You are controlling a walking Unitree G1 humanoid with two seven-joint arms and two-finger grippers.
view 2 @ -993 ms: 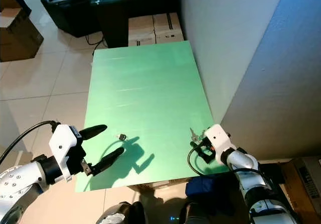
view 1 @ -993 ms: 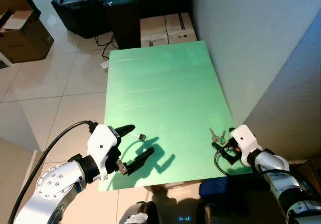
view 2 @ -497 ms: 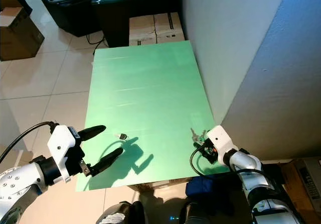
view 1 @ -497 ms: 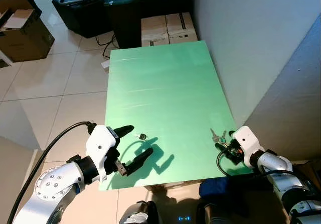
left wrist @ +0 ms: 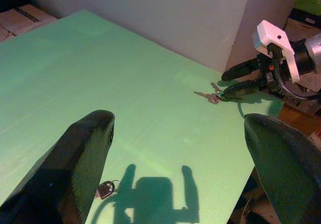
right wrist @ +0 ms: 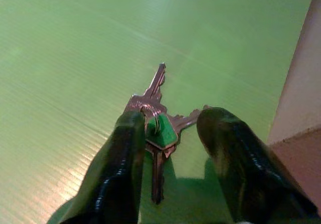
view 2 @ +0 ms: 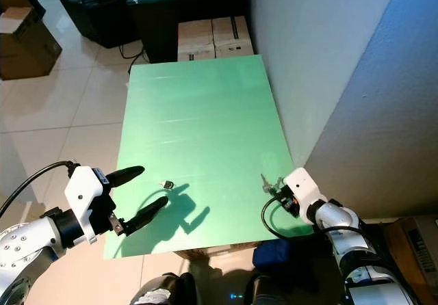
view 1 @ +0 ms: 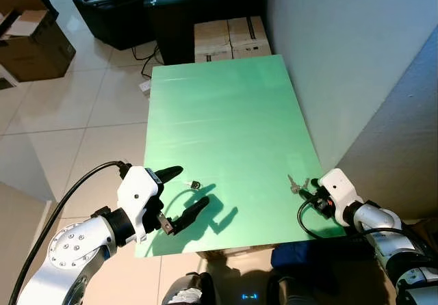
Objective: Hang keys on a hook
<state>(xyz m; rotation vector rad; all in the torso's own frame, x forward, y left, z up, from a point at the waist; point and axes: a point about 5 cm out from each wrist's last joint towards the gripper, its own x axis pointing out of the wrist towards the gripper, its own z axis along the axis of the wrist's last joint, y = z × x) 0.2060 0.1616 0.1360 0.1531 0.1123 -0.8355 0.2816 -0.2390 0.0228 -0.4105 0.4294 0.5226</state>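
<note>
A bunch of silver keys lies near the right edge of the green table. My right gripper rests low on the table right beside the bunch. In the right wrist view its open black fingers straddle the key ring, not closed on it. My left gripper hovers open over the table's front left. A small dark-and-silver metal object lies on the table beneath it, and also shows in the left wrist view as the metal object.
A grey wall runs along the table's right side. Cardboard boxes and black furniture stand past the far end. An open carton and a black fan base sit on the tiled floor at left.
My right gripper has stayed by the keys, and its fingers still flank the ring. The left arm has barely moved.
</note>
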